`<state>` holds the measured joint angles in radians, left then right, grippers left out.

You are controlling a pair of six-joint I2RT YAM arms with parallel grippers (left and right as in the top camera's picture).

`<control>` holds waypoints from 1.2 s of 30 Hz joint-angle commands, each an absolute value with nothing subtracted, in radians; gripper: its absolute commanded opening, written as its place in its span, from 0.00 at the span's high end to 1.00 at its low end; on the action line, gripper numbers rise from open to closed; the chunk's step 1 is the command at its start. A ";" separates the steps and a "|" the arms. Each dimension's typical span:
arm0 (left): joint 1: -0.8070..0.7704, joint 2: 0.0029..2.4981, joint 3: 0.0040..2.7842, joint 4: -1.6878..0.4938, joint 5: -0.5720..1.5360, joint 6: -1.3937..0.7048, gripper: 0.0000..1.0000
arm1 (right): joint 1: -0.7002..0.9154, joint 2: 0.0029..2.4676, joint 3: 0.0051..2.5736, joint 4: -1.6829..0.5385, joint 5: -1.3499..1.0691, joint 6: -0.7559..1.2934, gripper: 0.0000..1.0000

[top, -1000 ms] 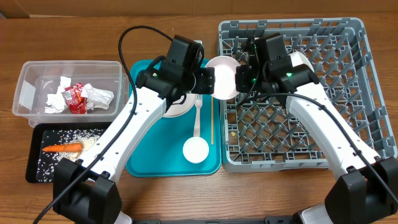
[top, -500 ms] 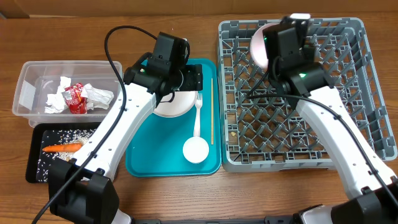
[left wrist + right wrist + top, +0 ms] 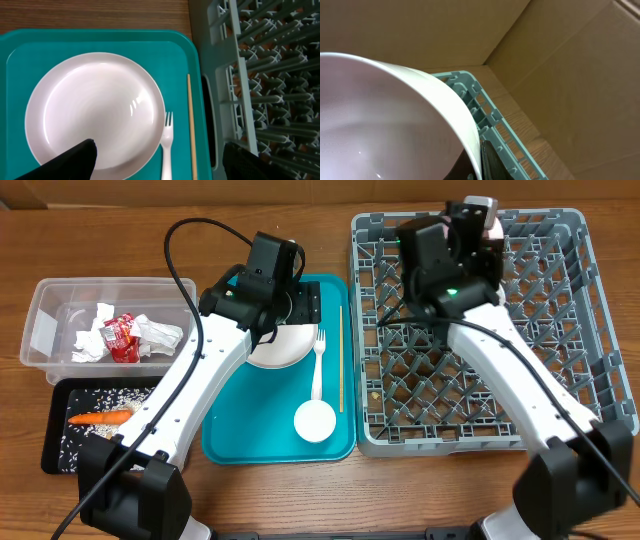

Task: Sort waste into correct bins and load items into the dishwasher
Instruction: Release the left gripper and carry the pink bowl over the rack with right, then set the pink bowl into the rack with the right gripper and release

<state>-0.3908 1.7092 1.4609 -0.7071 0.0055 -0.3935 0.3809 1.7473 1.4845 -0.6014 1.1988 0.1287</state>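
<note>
**A:** What is shown from overhead?

**B:** The left hand (image 3: 300,308) is seen above the teal tray (image 3: 230,435), with the pale pink plate (image 3: 280,352) directly beneath it. The white fork (image 3: 318,365) and the chopstick (image 3: 340,355) are laid just to that hand's right. A small round white vessel (image 3: 314,421) is set nearer the robot than the hand. Well to its left, crumpled napkins (image 3: 95,335) and a red wrapper (image 3: 122,337) are held in the clear tub (image 3: 50,295). The carrot (image 3: 100,418) is laid among white grains in the black tray (image 3: 55,455).

**A:** And the right hand?

**B:** The right hand (image 3: 478,220) is raised over the far edge of the grey dish rack (image 3: 480,380). Only a sliver of the white bowl (image 3: 493,230) is seen beside it.

**A:** What is added by the left wrist view?

**B:** 2 dark fingertips (image 3: 75,157) are spread wide at the bottom corners, and nothing is gripped between them. The plate is seen below them and a little to the left. The fork and the chopstick are seen toward the right fingertip, with the rack beyond.

**A:** And by the right wrist view?

**B:** The bowl is seen very close, filling the left side. 1 dark finger (image 3: 492,160) is pressed against its outer wall, so the hand is closed on the bowl. The other finger is seen inside the bowl. The rack's rim is seen just past that finger, and a cardboard wall (image 3: 560,60) behind it.
</note>
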 commanded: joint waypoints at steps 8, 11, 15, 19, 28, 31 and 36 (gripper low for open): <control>-0.391 1.753 1.459 -0.694 -0.036 -0.409 0.18 | 0.442 1.880 1.495 -0.476 1.372 -0.009 0.96; -0.391 1.753 1.459 -0.696 -0.060 -0.414 0.18 | 0.446 1.914 1.495 -0.476 1.372 -0.009 0.96; -0.390 1.753 1.459 -0.705 -0.089 -0.431 0.18 | 0.448 1.969 1.495 -0.480 1.382 -0.018 0.96; -0.381 1.753 1.459 -0.705 -0.088 -0.435 0.18 | 0.457 2.027 1.495 -0.453 1.421 -0.061 0.96; -0.378 1.753 1.459 -0.707 -0.085 -0.435 0.18 | 0.461 2.093 1.495 -0.444 1.451 -0.106 0.96; -0.378 1.753 1.459 -0.707 -0.085 -0.435 0.17 | 0.465 2.093 1.495 -0.435 1.450 -0.118 0.96; -0.378 1.753 1.459 -0.707 -0.085 -0.435 0.16 | 0.477 2.093 1.495 -0.421 1.446 -0.133 0.96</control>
